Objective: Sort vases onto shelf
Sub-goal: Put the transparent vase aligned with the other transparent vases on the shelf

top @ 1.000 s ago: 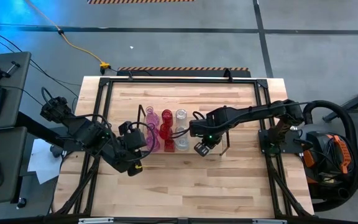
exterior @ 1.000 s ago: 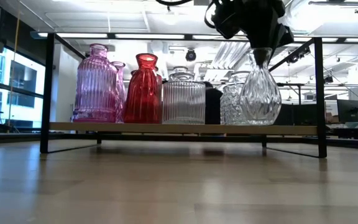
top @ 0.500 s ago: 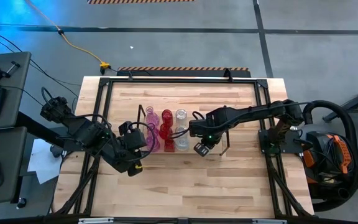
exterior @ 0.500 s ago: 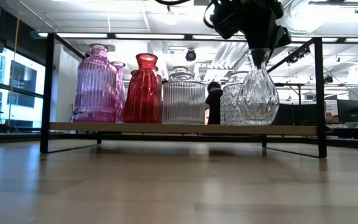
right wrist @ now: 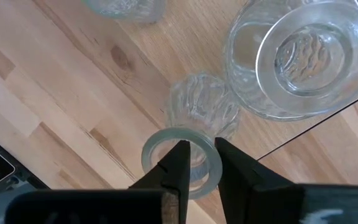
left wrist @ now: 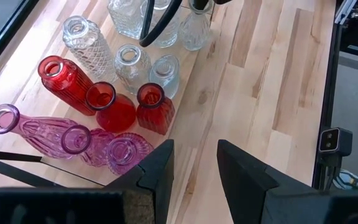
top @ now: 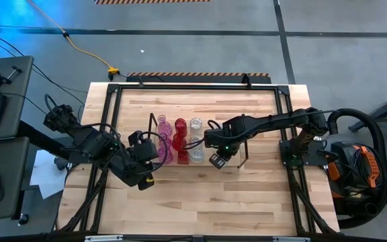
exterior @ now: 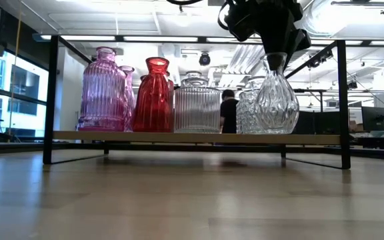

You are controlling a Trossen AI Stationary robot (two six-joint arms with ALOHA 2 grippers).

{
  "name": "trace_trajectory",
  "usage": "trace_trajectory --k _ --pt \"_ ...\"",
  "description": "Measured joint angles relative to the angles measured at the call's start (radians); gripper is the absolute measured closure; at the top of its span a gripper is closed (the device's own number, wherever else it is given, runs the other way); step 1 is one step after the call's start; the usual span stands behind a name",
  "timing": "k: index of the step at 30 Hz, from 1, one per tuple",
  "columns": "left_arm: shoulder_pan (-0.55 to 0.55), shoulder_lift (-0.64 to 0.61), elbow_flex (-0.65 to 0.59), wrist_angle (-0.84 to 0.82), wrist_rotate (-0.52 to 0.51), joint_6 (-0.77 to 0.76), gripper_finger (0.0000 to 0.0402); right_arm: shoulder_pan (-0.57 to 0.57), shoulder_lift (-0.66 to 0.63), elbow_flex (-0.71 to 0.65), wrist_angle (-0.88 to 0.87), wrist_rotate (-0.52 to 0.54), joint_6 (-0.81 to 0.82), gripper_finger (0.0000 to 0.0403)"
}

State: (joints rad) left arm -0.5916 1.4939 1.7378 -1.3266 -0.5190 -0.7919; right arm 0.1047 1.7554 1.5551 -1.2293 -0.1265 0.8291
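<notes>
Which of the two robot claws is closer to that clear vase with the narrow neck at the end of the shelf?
The right one. The right gripper sits directly over the clear vase, fingers at its rim. The left gripper waits off the shelf, beyond the pink vases.

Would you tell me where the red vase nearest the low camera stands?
In the low view, the red vase stands on the shelf, between a pink vase and a ribbed clear vase.

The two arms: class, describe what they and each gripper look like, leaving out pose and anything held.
Both arms are dark with jointed segments and loose black cables. The left gripper has two flat, angular dark fingers; the right gripper has the same. A small green light glows on the right arm.
</notes>
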Motion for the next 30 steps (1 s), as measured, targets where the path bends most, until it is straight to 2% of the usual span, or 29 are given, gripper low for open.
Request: trace_trajectory --k 30 --pt "0.000 0.000 0.000 0.050 -0.008 0.027 0.0287 -0.009 -0.034 0.002 -0.017 0.098 -0.012 0.0347"
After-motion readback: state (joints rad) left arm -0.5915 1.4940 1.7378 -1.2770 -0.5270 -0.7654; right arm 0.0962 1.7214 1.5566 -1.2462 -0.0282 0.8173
